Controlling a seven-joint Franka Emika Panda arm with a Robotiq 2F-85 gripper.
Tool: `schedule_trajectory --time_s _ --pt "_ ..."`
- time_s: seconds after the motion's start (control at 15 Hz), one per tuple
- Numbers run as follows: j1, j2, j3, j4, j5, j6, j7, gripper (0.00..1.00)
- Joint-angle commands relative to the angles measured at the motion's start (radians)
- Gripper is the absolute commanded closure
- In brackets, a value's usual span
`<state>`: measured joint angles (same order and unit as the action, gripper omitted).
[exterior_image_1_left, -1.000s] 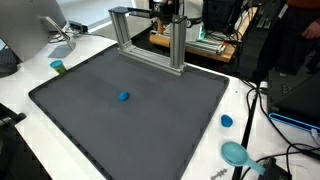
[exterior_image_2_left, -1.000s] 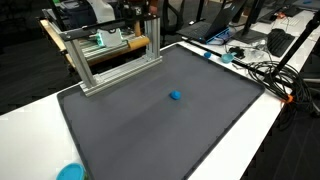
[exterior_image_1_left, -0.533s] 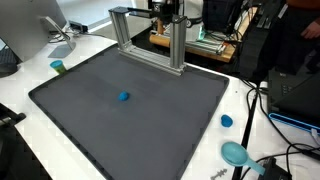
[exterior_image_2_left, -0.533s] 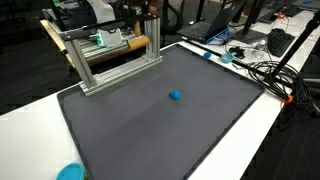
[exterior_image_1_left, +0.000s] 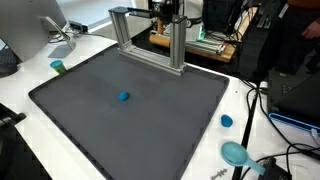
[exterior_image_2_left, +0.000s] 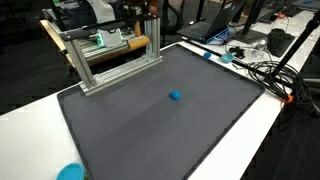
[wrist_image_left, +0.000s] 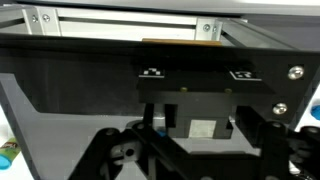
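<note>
A small blue object (exterior_image_1_left: 124, 97) (exterior_image_2_left: 175, 96) lies alone near the middle of a dark grey mat (exterior_image_1_left: 90, 130) (exterior_image_2_left: 130, 140). An aluminium frame (exterior_image_1_left: 150, 45) (exterior_image_2_left: 110, 55) stands at the mat's far edge. My gripper (exterior_image_1_left: 166, 12) (exterior_image_2_left: 150, 8) hangs high behind the frame's top bar, far from the blue object. In the wrist view the gripper (wrist_image_left: 200, 125) looks out over the mat, with the frame's bar (wrist_image_left: 130, 22) across the top. Its dark fingers (wrist_image_left: 152, 118) stand apart with a black block between them.
On the white table beside the mat sit a blue bowl (exterior_image_1_left: 236, 153) (exterior_image_2_left: 69, 172), a small blue cap (exterior_image_1_left: 226, 121) and a teal object (exterior_image_1_left: 58, 67). Cables (exterior_image_2_left: 265, 70) and equipment crowd one side. Boxes and gear stand behind the frame.
</note>
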<state>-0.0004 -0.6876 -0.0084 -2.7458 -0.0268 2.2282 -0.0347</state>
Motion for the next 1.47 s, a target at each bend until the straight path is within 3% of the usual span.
schedule_trajectory --time_s 0.0,0.07,0.2,0.93,1.07,1.4 --pt "-0.006 -0.004 0.003 0.002 -0.001 -0.017 0.015 0.0" --pt "-0.001 0.0 0.0 0.002 0.0 -0.006 0.004 0.05" --pt "-0.002 0.0 0.0 0.002 0.0 -0.007 0.007 0.0" --pt "-0.009 0.0 0.028 0.002 -0.014 0.001 0.04 0.0" --pt "-0.011 0.003 0.026 0.002 -0.013 0.005 0.043 0.09" --pt "-0.021 0.008 0.023 0.002 -0.026 0.004 0.034 0.19"
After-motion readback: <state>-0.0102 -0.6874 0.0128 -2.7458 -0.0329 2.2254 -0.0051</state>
